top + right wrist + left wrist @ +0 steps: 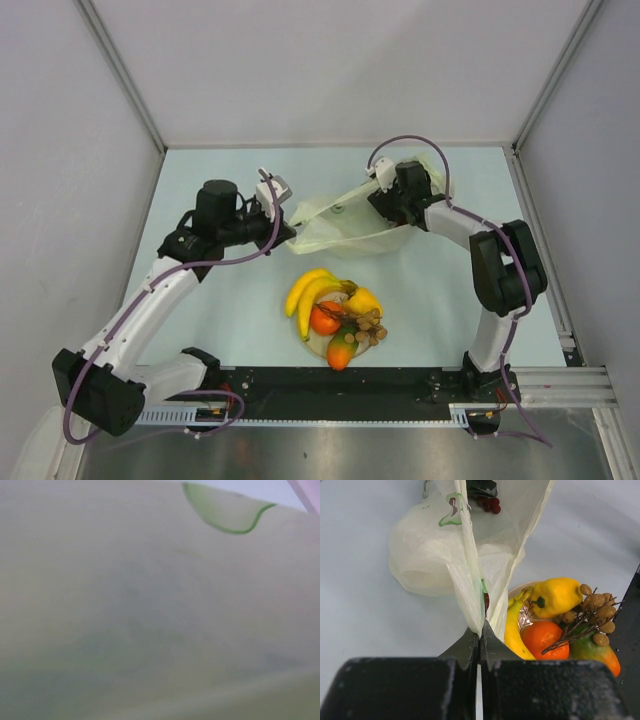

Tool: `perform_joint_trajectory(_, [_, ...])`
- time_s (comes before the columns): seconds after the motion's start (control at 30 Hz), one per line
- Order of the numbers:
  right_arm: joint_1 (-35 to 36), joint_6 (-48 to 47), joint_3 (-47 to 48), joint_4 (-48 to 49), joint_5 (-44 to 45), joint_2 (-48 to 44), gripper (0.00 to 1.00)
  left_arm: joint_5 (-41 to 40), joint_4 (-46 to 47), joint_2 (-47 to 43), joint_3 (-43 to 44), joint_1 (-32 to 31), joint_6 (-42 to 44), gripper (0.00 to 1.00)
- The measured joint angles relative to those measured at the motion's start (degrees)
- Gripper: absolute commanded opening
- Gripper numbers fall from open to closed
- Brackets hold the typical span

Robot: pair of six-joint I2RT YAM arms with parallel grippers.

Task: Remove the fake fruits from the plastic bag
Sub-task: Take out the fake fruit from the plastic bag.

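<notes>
The left gripper (479,630), jaws fully closed, pinches the plastic bag (430,555) by its rim. Most fake fruits (555,617) lie just right of the jaws, and the red grapes (489,502) apparently sit in the bag beyond the tips. The right gripper (385,195) is smothered in film, so its spread cannot be told, and it likely must fetch those grapes next.

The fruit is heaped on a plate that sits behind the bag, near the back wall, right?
No. The fake fruits are heaped on the plate, but it sits in front of the plastic bag, on the robot's side; the top view shows it.
</notes>
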Motion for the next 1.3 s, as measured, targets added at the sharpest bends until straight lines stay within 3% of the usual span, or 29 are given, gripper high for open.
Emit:
perform_joint_trajectory(0.17, [-1.03,-0.22,2.82,2.51,0.17,4.46,0.84,0.11,0.81,0.92,0.02,0.79,0.00,0.00])
perform_joint_trajectory(0.23, [-1.07,-0.70,4.24,3.23,0.17,6.56,0.79,0.15,1.05,1.16,0.02,1.36,-0.02,0.00])
perform_joint_trajectory(0.33, [-1.05,-1.92,6.14,4.04,-0.13,9.38,0.61,0.17,1.38,1.73,0.02,2.29,-0.07,0.00])
perform_joint_trajectory(0.47, [-1.05,-3.67,9.16,4.37,-0.90,12.11,0.28,0.20,1.55,2.51,0.07,3.08,-0.48,0.01])
perform_joint_trajectory(0.63, [-1.25,-4.50,13.31,2.10,-3.41,13.05,0.01,0.22,1.70,3.61,0.17,3.63,-0.70,0.00])
perform_joint_trajectory(0.93, [-0.70,-2.75,15.34,-6.03,-9.40,10.80,0.00,0.68,3.17,4.68,0.66,4.70,-2.78,0.00])
perform_joint_trajectory(1.3, [4.33,0.83,10.99,-12.83,-17.03,-6.08,0.00,1.64,4.76,5.14,0.83,5.05,-5.11,0.00])
